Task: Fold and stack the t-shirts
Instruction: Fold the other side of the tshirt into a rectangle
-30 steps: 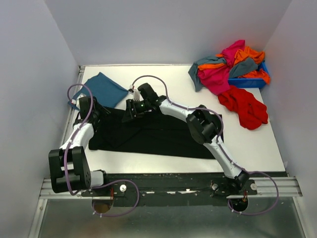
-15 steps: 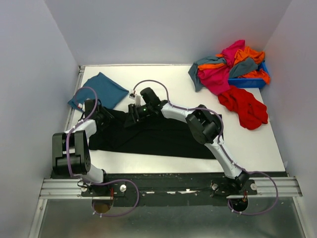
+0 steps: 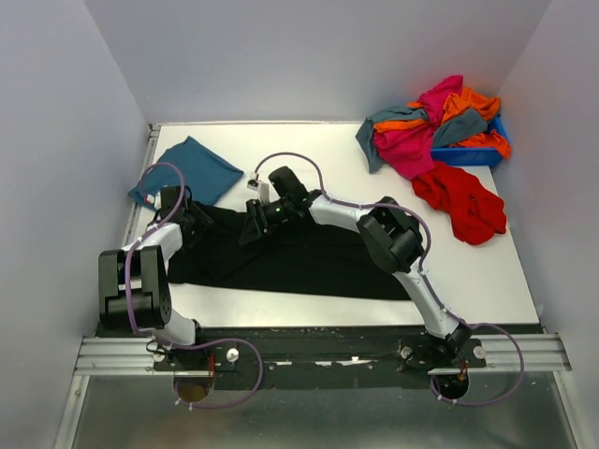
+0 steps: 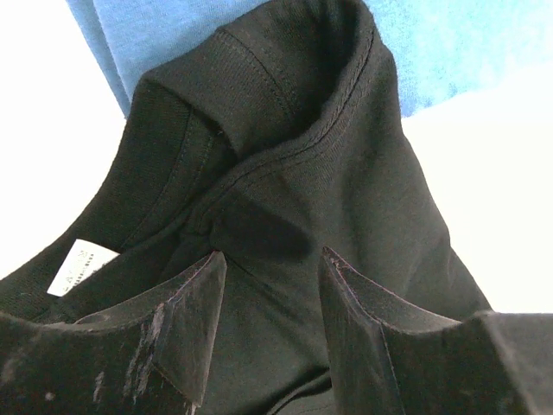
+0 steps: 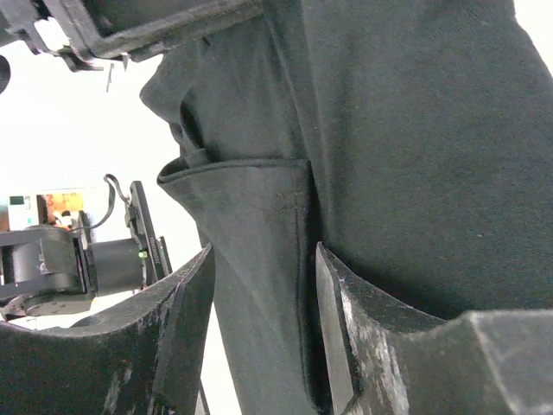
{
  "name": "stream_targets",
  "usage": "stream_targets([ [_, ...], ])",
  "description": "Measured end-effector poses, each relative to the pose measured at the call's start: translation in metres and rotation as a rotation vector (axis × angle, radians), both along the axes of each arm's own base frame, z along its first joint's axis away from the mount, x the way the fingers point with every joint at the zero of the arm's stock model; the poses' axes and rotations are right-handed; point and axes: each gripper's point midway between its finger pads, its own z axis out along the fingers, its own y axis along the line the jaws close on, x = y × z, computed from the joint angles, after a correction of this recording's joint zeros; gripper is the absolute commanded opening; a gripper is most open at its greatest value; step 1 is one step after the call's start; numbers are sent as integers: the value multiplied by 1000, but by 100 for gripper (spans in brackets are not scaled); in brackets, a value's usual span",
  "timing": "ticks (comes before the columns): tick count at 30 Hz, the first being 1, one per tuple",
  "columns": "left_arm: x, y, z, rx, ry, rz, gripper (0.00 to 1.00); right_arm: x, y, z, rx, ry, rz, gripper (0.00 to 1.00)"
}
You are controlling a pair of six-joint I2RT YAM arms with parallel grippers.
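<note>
A black t-shirt lies spread across the middle of the white table. My left gripper is at its left end by the collar. In the left wrist view the gripper is open, with the collar cloth lying between the fingers. My right gripper is over the shirt's upper edge. In the right wrist view it is open around a hemmed fold of black cloth. A folded teal-blue t-shirt lies just beyond the collar and shows in the left wrist view.
A pile of magenta, orange and grey-blue shirts lies over a small blue bin at the back right. A red shirt lies in front of it. Grey walls close in the table on three sides.
My left gripper has lowered onto the collar. My right gripper has moved slightly nearer and right along the shirt's upper edge.
</note>
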Motion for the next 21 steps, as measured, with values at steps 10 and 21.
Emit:
stream_targets([
  [10,-4,10,-1,45,28,29,60,-14,3,7,12,-16,56,54],
  [21,-9,18,3,88,37,55,60,-46,-28,4,-40,6,88,51],
])
